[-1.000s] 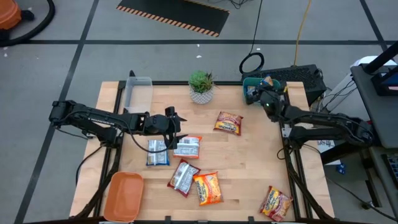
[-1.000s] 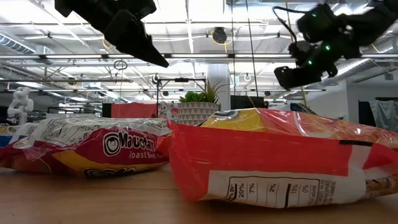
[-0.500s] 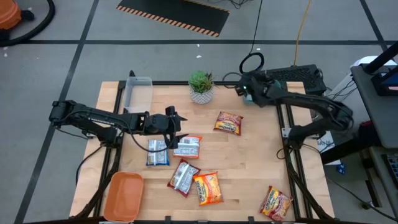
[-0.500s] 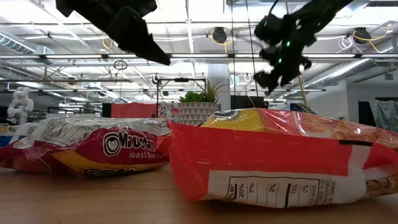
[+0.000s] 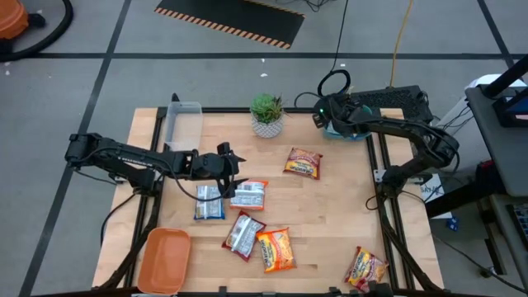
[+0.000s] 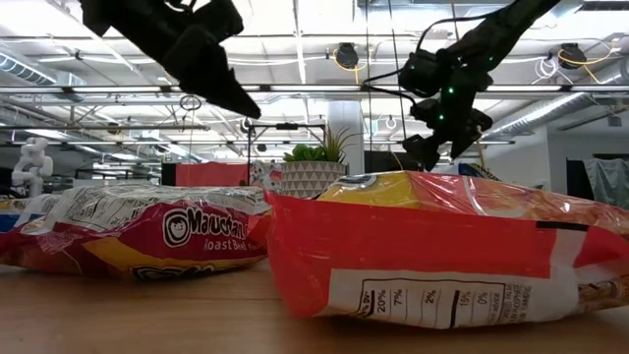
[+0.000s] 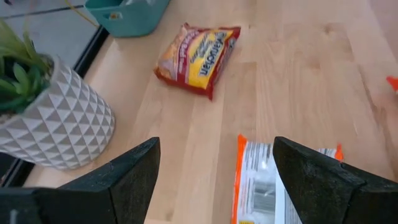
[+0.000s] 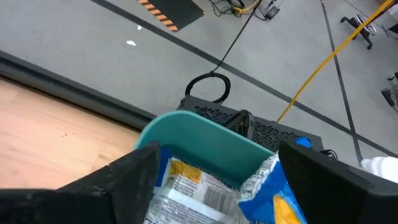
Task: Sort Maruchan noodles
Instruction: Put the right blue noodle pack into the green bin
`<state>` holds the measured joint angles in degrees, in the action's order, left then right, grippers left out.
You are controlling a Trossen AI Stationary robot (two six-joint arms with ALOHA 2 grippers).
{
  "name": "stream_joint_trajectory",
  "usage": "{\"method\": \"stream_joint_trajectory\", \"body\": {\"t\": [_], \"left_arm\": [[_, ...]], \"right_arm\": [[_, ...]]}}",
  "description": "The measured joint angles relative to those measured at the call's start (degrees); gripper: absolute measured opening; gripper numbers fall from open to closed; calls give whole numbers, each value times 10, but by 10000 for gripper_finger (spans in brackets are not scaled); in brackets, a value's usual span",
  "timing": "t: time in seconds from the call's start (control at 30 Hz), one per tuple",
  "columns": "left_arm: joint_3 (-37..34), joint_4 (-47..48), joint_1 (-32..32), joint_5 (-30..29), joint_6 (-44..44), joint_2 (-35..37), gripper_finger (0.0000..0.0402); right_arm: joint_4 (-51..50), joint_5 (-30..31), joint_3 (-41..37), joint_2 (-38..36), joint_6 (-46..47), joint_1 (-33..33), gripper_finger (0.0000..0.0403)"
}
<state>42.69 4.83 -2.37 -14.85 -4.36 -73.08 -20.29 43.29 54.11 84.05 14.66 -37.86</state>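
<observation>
Several Maruchan packets lie flat on the wooden table: a red-silver one (image 5: 249,195) (image 7: 267,186), a blue-white one (image 5: 209,201), an orange-yellow one (image 5: 303,162) (image 7: 198,53), another red-silver one (image 5: 242,234), and two orange-yellow ones (image 5: 275,249) (image 5: 365,268). More packets (image 8: 199,186) lie in the teal tray (image 8: 205,134) (image 5: 340,129) at the far right corner. My left gripper (image 5: 233,167) (image 7: 216,146) hovers open above the first red-silver packet's far end. My right gripper (image 5: 320,115) (image 8: 217,152) hangs open over the teal tray, clear of it.
A potted green plant (image 5: 266,114) (image 7: 50,118) stands at the far edge between the arms. A clear tray (image 5: 183,124) sits at the far left, and an orange tray (image 5: 165,260) at the near left corner. Bare wood shows in the table's right half (image 5: 346,206).
My right arm has swung from beside the table's right edge toward the far edge and leftward. That left its gripper still over the teal tray and nearer the plant. The packets have stayed where they lay.
</observation>
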Motion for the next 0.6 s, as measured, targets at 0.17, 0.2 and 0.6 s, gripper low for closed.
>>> {"method": "stream_joint_trajectory", "body": {"t": [0.17, 0.2, 0.6], "left_arm": [[-10, -7, 0, 0, 2, 0, 317], [-10, -7, 0, 0, 3, 0, 317], [-10, -22, -7, -1, 6, 0, 317]], "right_arm": [[-16, 0, 0, 0, -1, 0, 333], [-19, 0, 0, 0, -3, 0, 334], [-62, 2, 0, 0, -4, -14, 325]]}}
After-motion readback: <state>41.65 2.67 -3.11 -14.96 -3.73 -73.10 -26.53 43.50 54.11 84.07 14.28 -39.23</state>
